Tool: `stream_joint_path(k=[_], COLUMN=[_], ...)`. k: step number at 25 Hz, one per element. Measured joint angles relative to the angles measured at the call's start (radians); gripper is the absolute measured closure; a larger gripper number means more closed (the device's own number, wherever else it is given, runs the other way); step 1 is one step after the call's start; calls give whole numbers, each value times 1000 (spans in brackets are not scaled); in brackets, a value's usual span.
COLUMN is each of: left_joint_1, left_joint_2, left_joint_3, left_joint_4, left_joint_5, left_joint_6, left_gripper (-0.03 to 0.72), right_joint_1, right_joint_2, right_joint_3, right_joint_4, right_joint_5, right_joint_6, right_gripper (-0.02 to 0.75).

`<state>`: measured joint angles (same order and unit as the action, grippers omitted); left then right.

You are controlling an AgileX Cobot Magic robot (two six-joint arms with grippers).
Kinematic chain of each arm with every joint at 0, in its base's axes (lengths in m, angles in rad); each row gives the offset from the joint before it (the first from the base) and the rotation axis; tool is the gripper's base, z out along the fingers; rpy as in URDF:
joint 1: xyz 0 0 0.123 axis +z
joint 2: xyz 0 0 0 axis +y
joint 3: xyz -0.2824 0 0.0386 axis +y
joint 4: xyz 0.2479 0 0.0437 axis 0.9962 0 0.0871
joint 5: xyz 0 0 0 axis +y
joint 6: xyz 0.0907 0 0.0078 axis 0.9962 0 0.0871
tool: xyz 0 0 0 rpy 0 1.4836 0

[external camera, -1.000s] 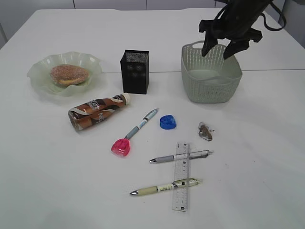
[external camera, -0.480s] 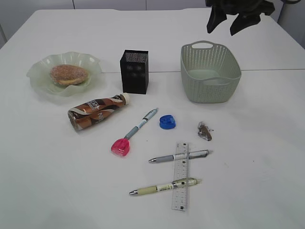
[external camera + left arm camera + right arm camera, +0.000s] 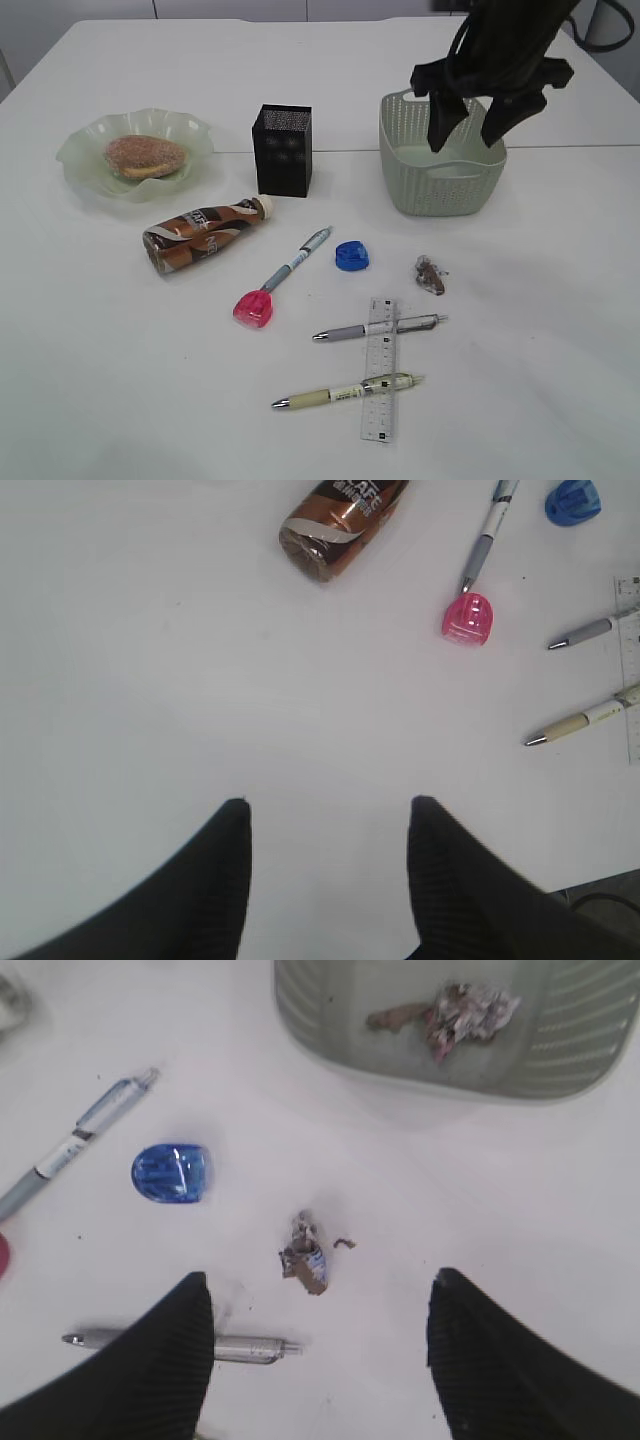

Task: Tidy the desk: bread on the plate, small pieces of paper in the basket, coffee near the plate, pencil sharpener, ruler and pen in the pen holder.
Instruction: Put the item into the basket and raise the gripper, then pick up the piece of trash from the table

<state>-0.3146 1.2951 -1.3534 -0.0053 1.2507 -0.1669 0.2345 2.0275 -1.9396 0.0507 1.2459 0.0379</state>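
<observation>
Upper right of the frame: the right gripper [image 3: 488,118] hangs spread wide and empty over the perforated plastic basket [image 3: 441,190], where one crumpled scrap [image 3: 455,1010] lies; another scrap [image 3: 431,275] rests below on the smooth white desk [image 3: 110,380]. The left gripper [image 3: 325,825] hovers unclenched, empty.

Right end effector [image 3: 468,128] lowered again from frame top, over basket [image 3: 442,170]

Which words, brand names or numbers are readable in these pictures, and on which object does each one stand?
"AFE": partial white letters on the coffee bottle label, cut by the frame edge; the whole word does not show.
Ruler: black markings, too small to read.
Three pens, e.g. the cream one: label print too blurred.
Pencil sharpeners, blue and pink: no text visible.
</observation>
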Motion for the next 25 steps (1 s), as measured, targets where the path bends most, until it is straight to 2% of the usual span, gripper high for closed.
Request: stream_joint_path(k=[10,17,25], left_joint_1=[0,0,0], left_joint_2=[0,0,0], left_joint_3=[0,0,0], left_joint_4=[0,-6,-17], left_joint_5=[0,0,0], left_joint_6=[0,0,0], left_gripper=[317,318,317], right_joint_1=[46,46,46], right_joint_2=[4,96,168], right_joint_3=[202,210,210], right_joint_4=[-8,1,6], right_joint_5=[-27,-105,-121], right_joint_6=[34,39,39], right_gripper=[246,246,246])
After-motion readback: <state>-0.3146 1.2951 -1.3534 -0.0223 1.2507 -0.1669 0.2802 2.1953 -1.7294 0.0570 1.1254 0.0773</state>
